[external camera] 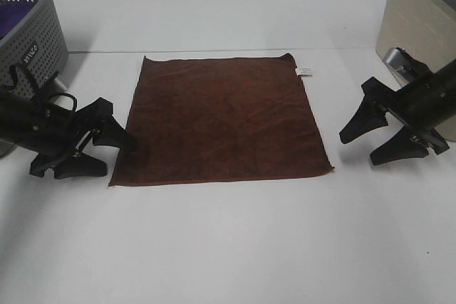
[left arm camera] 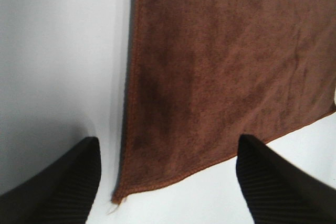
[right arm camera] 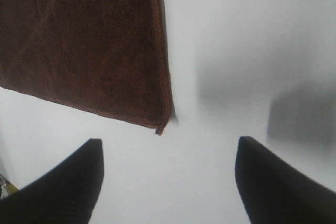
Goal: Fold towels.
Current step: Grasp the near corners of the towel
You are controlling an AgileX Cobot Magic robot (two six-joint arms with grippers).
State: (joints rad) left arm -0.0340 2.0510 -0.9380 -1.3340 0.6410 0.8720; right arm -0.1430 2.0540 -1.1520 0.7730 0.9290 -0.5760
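A dark brown towel (external camera: 223,118) lies flat and unfolded on the white table, with a small white tag (external camera: 304,71) at its far right corner. My left gripper (external camera: 107,154) is open and empty, just left of the towel's near left corner (left arm camera: 119,196). My right gripper (external camera: 360,146) is open and empty, a little to the right of the towel's near right corner (right arm camera: 160,128). The towel shows in the left wrist view (left arm camera: 226,66) and in the right wrist view (right arm camera: 84,40), between and beyond the fingers.
A grey perforated basket (external camera: 32,37) with something purple inside stands at the far left. A beige box (external camera: 417,40) stands at the far right, behind my right arm. The white table (external camera: 228,247) stretches in front of the towel.
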